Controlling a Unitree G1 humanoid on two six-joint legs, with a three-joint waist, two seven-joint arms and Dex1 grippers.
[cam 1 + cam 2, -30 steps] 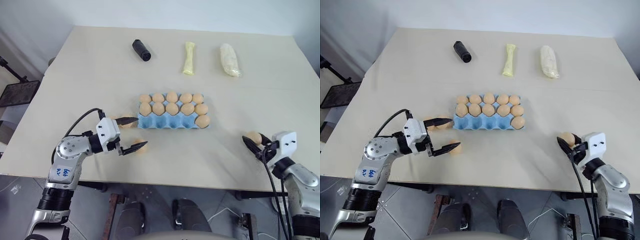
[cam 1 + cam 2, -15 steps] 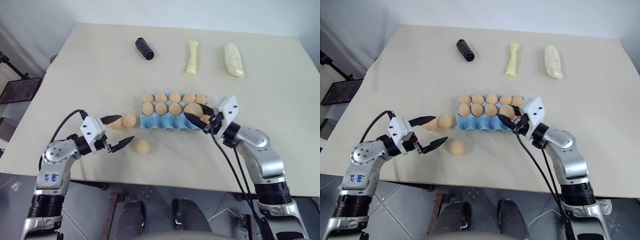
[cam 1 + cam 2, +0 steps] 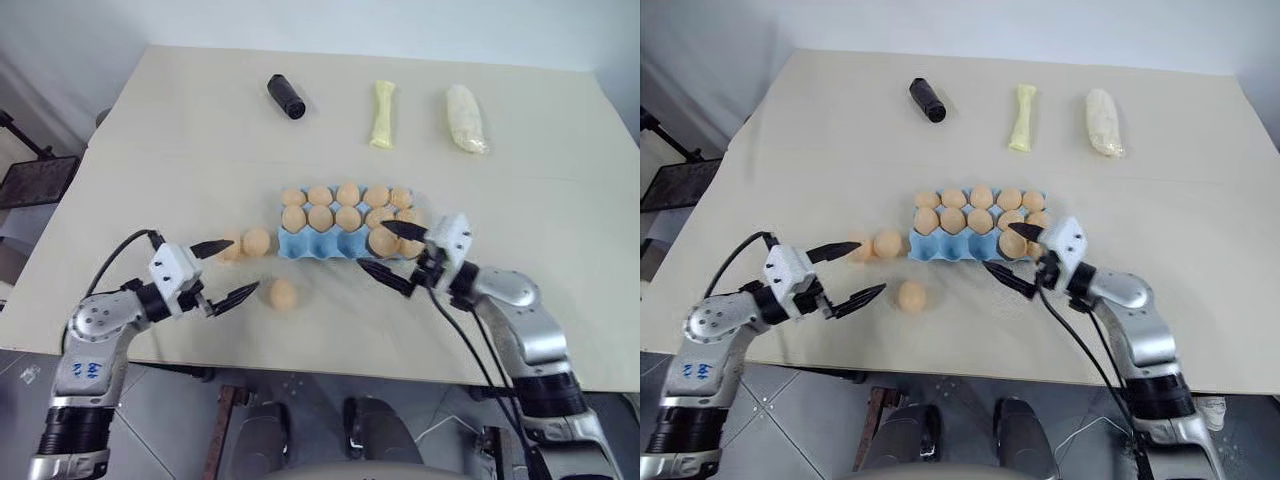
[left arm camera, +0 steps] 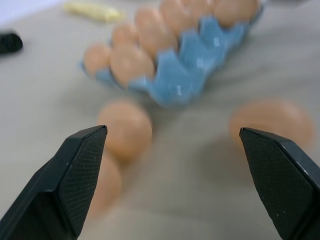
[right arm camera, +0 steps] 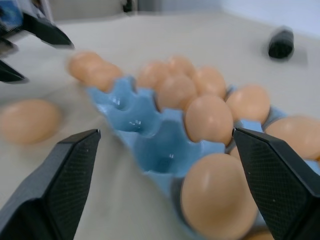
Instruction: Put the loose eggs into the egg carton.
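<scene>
Spread wide, the black fingers of the right gripper (image 3: 393,255) are hovering at the near right corner of the egg carton (image 3: 322,245), pinching nothing; an egg (image 3: 384,241) is sitting in a near-row cup just beside the upper finger, and whether that finger is grazing it cannot be told. Fingers of the left gripper (image 3: 224,271) are likewise standing fully apart and empty, poised over the table (image 3: 150,130) near the carton's left end. Three loose eggs are waiting there: two (image 3: 256,240) (image 3: 231,247) touching each other just left of the carton, and a third (image 3: 283,294) lying alone nearer the front edge, just beside the left gripper's near finger. The carton's far and middle rows are looking full, while several near-row cups are standing bare. Doing this step well likely means straddling one egg squarely across its middle, closing gently so it neither rolls nor cracks, and avoiding nudging its neighbours.
</scene>
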